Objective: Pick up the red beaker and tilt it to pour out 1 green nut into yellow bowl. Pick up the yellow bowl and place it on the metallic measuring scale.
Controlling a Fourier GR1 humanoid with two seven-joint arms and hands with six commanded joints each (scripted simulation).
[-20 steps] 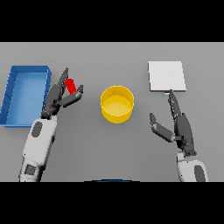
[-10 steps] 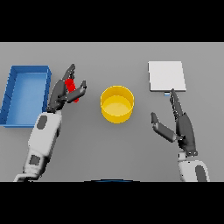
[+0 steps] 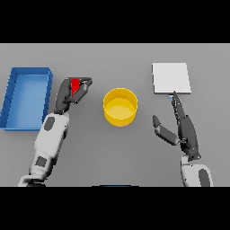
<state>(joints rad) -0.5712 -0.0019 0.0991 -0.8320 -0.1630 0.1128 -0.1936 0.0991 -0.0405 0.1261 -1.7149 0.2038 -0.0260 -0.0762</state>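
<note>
The left hand [image 3: 72,93] has its fingers and thumb curled round the red beaker [image 3: 75,85] — just right of the blue tray [image 3: 27,72], left of the yellow bowl [image 3: 120,107]. The right hand [image 3: 183,128] rests open (fingers straight, thumb spread) below the metallic measuring scale [image 3: 170,78] — its fingertips near the plate's lower edge.

The left hand [image 3: 72,95] has closed around the red beaker [image 3: 75,84].
</note>
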